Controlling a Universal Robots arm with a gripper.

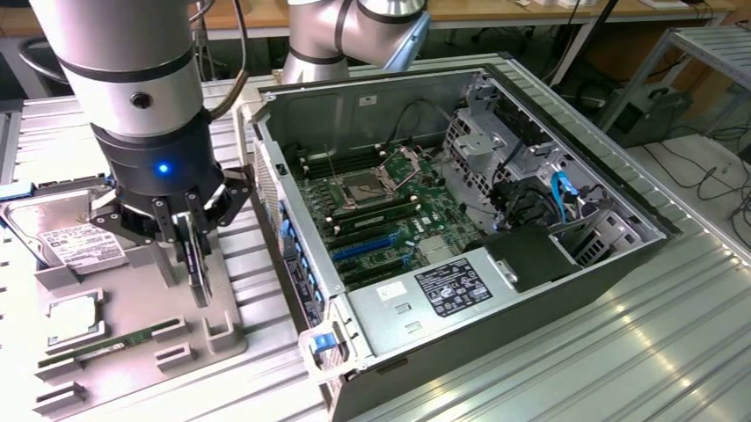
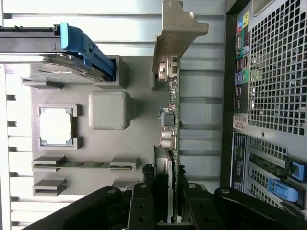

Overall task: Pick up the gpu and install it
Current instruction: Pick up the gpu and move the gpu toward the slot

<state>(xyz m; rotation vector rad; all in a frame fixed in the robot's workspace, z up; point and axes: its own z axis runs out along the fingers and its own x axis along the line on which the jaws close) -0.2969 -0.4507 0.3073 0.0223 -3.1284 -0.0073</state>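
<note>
The tool (image 1: 190, 246) is narrowed onto the gpu (image 2: 171, 110), with the thin card standing on edge between the jaws and its pale bracket (image 2: 178, 33) at the far end from the grip. It hangs over the grey holder tray (image 1: 223, 338), on the exterior view's left, just beside the open computer case (image 1: 610, 264). I'd call this the pick-up step: the card is gripped, though from here I can't quite tell whether its lower edge has cleared the tray's slot.

As I judge it, the install calls for a straight, square hold so the card stays upright. Its edge would have to line up with a slot on the motherboard (image 1: 388, 211), with the bracket towards the case's rear wall.

Counting what's about: one gpu, one tool, one case. On the tray there is one hard drive (image 1: 73, 242), one square processor chip (image 2: 56, 125) and one green RAM stick (image 2: 84, 164). All of it sits on the one ribbed metal table (image 1: 610, 360).
</note>
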